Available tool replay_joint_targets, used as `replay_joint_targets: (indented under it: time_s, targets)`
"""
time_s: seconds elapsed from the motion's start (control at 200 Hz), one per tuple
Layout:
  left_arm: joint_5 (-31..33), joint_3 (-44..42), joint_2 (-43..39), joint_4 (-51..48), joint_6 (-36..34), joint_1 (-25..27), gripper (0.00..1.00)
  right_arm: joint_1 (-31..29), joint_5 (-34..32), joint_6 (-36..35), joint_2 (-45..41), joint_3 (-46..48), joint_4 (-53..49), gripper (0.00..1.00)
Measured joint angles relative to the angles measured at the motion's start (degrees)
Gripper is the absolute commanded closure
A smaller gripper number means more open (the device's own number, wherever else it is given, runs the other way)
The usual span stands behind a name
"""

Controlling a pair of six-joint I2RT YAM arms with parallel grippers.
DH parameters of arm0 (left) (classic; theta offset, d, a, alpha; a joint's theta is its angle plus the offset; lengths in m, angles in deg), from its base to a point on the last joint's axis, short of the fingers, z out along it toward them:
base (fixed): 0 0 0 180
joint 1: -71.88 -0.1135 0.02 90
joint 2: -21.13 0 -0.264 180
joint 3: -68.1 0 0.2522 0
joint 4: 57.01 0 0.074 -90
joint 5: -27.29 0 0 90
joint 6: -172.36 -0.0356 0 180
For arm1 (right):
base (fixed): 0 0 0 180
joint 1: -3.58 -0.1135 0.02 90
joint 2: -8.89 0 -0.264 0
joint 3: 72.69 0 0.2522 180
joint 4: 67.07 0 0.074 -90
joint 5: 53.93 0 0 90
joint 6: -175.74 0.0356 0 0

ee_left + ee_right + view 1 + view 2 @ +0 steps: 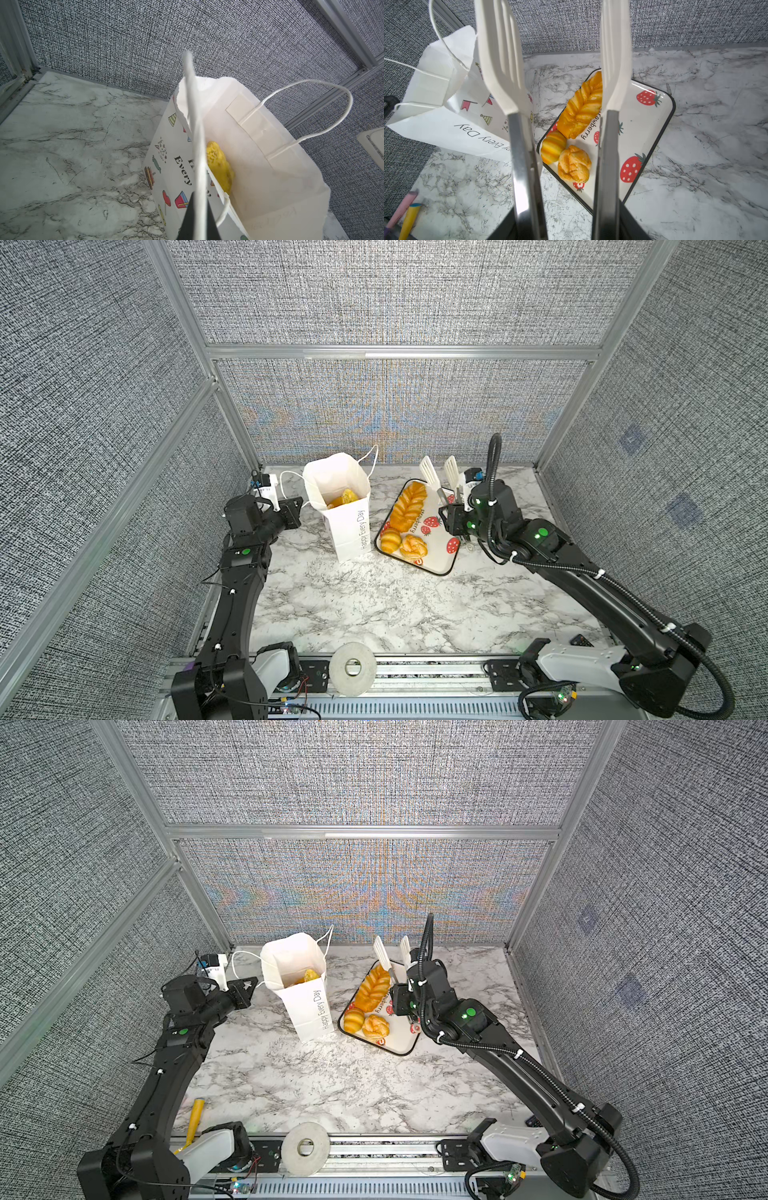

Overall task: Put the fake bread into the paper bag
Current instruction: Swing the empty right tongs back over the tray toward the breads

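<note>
The white paper bag (347, 526) (309, 1006) stands open at the back of the marble table, with golden fake bread (344, 497) (220, 164) inside. My left gripper (301, 504) (199, 199) is shut on the bag's cord handle (194, 124), on the bag's left side. On the strawberry tray (440, 556) (650, 124) lie a braided loaf (408, 506) (581, 108), a ridged roll (390, 540) (552, 149) and a twisted bun (413, 546) (574, 164). My right gripper (451, 518) (569, 226) is shut on metal tongs (436, 477) (500, 62). Their white tips are spread, empty, above the tray.
A roll of tape (353, 668) lies on the front rail. A yellow scoop handle (194, 1119) (410, 218) lies near the front left edge by the left arm's base. Grey fabric walls with aluminium posts close in the back and both sides.
</note>
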Motion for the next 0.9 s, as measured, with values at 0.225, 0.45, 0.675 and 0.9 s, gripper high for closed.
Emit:
replay_joint_targets:
  time_s: [0.225,0.45,0.675,0.9]
  targets:
    - [0.0,0.0,0.2,0.0,0.0,0.0,1.00,0.9,4.3,0.1,1.4,1.1,-3.0,0.49]
    - [0.0,0.0,0.2,0.0,0.0,0.0,1.00,1.1,7.6,-0.3,4.9,1.0,-7.2,0.49]
    - [0.0,0.0,0.2,0.0,0.0,0.0,1.00,1.0,9.9,-0.3,6.3,2.9,-8.8,0.49]
    - [0.0,0.0,0.1,0.0,0.0,0.0,1.00,0.9,11.9,-0.2,8.4,4.9,-9.8,0.49]
